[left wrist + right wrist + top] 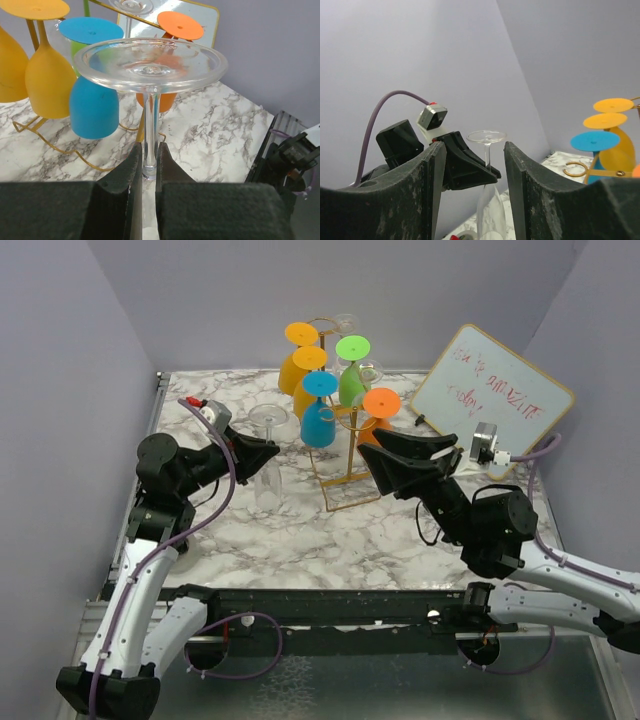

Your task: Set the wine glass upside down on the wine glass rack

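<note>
One clear glass (150,65) is clamped by its stem in the left gripper (149,172), foot up and bowl down. In the top view it is at about 9 o'clock of the rack (350,455), near it but apart, over the marble table (300,530). Whether the bowl's rim touches the table cannot be told. The fingers (120,185) press the stem from both sides low down, close to the bowl, and the wide foot spreads level above them.

The rack rises in the middle of the table's far half. Five coloured glasses (318,425) hang on it upside down: two yellow toward its 11 o'clock, a blue at 9 o'clock, a green at 12 o'clock and an orange at 3 o'clock.

The right gripper (372,448) is released, its jaws wide with nothing between them. It sits at about 3 o'clock of the rack, just beside the wire base, and points toward 9 o'clock. Through its gap the right wrist view shows the glass and the left gripper beyond. A whiteboard (492,400) leans at the rack's 2 o'clock, near the right wall.
</note>
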Robot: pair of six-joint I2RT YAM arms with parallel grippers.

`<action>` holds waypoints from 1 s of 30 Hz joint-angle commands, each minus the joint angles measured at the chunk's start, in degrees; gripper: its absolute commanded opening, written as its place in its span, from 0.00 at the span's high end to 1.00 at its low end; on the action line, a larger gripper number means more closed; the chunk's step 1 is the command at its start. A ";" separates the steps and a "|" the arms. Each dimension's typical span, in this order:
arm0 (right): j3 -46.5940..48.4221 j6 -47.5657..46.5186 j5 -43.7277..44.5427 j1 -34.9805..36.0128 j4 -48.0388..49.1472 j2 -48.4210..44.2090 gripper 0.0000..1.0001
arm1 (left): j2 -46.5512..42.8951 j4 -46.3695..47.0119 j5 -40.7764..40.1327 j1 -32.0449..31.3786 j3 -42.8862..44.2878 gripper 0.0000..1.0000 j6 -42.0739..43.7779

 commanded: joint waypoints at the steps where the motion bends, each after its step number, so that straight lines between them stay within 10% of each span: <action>1: -2.21 -2.41 6.03 0.45 -2.10 -2.35 0.45 | 1.85 13.16 3.64 -0.46 -2.50 1.00 5.96; 30: -4.02 -2.71 12.26 0.46 -4.74 -7.15 0.45 | 20.99 28.22 -5.82 -12.90 -1.15 1.00 19.93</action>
